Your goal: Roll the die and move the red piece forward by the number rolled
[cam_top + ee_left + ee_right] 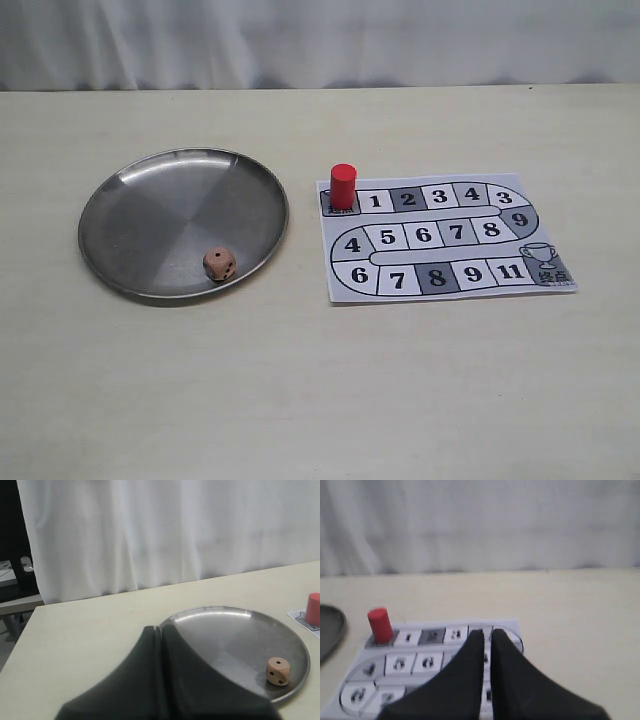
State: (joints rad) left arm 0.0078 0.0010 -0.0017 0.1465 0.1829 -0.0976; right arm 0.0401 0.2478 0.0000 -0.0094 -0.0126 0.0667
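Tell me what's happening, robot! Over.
Left hand and right hand shut, empty. Die in metal plate, near rim. Red piece upright on board, corner square before 1. Nothing blocking them.

A round metal plate [150, 205] lies beside a printed numbered board [450, 272].

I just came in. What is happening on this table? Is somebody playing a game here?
Nothing is being handled at this moment. The die lies in the metal plate, close to its rim. The red piece stands upright on the first square of the paper board, beside square 1. The left gripper faces the plate and the right gripper faces the board. Both are shut and hold nothing.
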